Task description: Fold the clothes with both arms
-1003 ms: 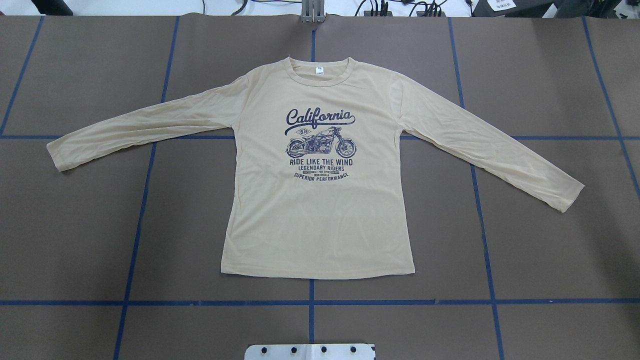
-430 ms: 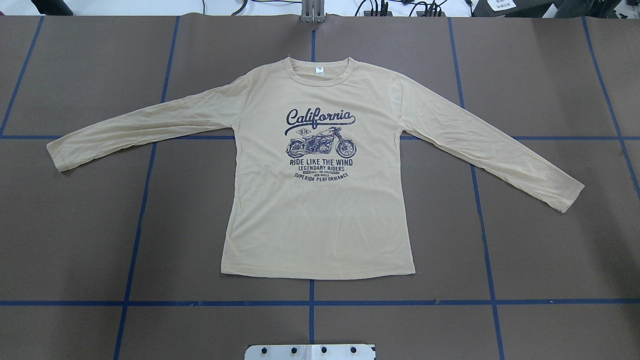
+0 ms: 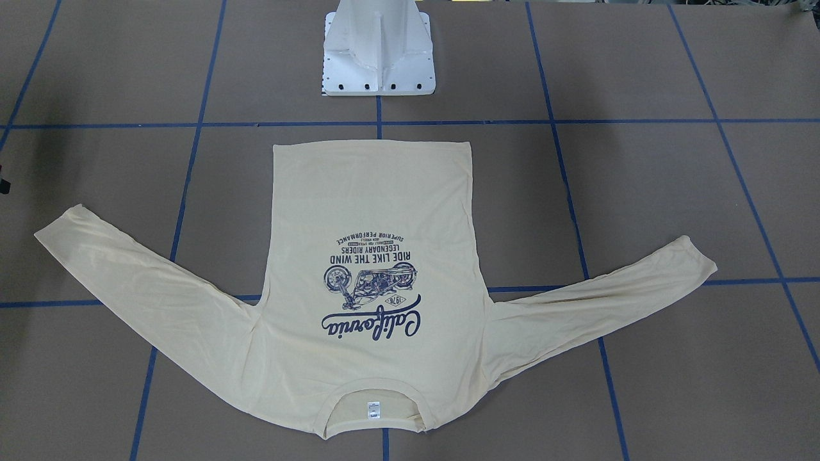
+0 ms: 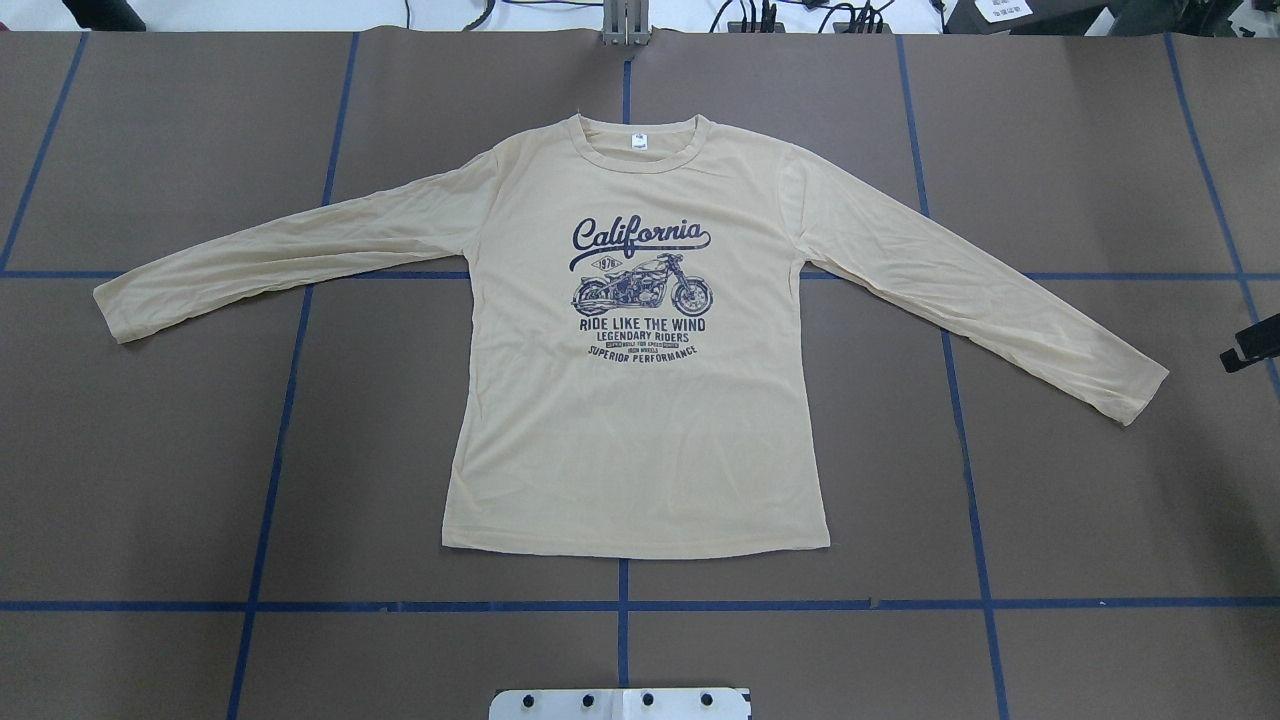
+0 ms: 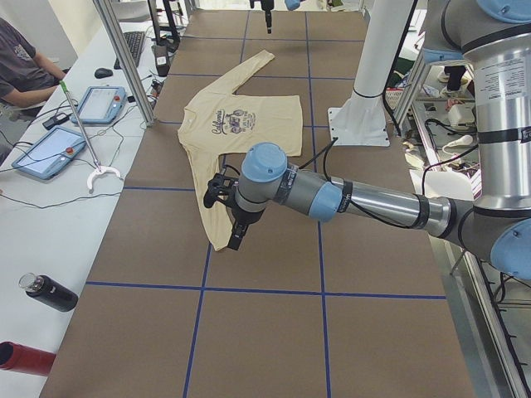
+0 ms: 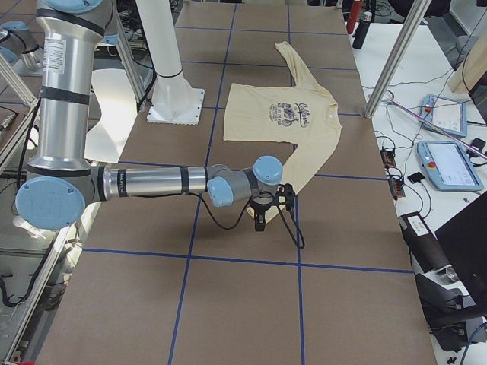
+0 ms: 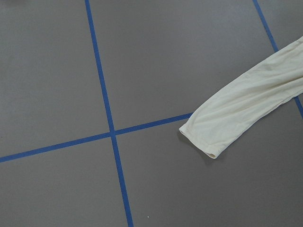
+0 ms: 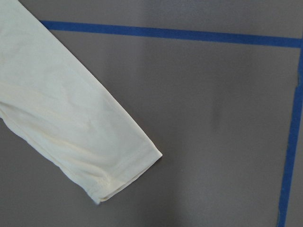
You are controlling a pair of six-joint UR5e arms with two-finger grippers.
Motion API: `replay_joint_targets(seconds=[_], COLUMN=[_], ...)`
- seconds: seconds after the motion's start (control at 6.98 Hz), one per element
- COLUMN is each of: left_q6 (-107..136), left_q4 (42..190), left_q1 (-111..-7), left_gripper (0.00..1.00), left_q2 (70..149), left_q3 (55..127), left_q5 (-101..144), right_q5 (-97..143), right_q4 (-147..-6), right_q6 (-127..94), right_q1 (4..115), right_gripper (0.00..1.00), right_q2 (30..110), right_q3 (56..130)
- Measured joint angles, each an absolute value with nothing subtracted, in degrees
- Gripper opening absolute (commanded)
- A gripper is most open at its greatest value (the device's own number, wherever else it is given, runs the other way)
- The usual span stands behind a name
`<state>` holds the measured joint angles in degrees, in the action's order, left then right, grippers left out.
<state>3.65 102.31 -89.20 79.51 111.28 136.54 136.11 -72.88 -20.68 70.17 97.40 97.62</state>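
Pre-grasp: T-shirt [image 4: 640, 450] flat on tabletop [image 4: 150, 480]; left gripper [image 5: 236, 239] and right gripper [image 6: 260, 223] near the cuffs [image 7: 201, 137], their opening impossible to tell; the next move probably calls for pinching both cuffs.

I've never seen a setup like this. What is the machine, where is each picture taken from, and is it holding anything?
It is a robot with two jointed silver arms, a left arm and a right arm, each ending in black two-finger jaws. Two pictures look down on the brown table, one from behind the robot, one facing it. Two look along it from either end. Two come from cameras on the wrists and show a sleeve cuff each. A pale cream-yellow long-sleeved T-shirt with a navy motorcycle print lies flat, sleeves spread. Nothing is held; each arm hovers near a cuff.
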Motion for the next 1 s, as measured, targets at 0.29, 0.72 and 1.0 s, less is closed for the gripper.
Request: replay_joint_targets(seconds=[0.29, 0.72, 1.0], left_q6=[5.34, 7.3, 7.39], left_q4=[102.43, 105.49, 106.02], left_q1=[-89.13, -89.12, -89.12], left_gripper=[1.0, 1.0, 1.0], left_q2=[79.67, 79.87, 79.89], left_q3=[111.55, 112.18, 112.33], left_q5=[136.47, 136.55, 136.72], right_q5=[134.72, 134.05, 132.7], right_q4=[-61.42, -52.63, -49.83], right_q6=[-29.94, -38.52, -42.17], right_q1=[67.55, 65.0, 62.12], right_gripper=[0.99, 0.98, 0.98], right_q2=[96.34, 93.58, 94.63], right_q3=[91.44, 85.54, 85.51])
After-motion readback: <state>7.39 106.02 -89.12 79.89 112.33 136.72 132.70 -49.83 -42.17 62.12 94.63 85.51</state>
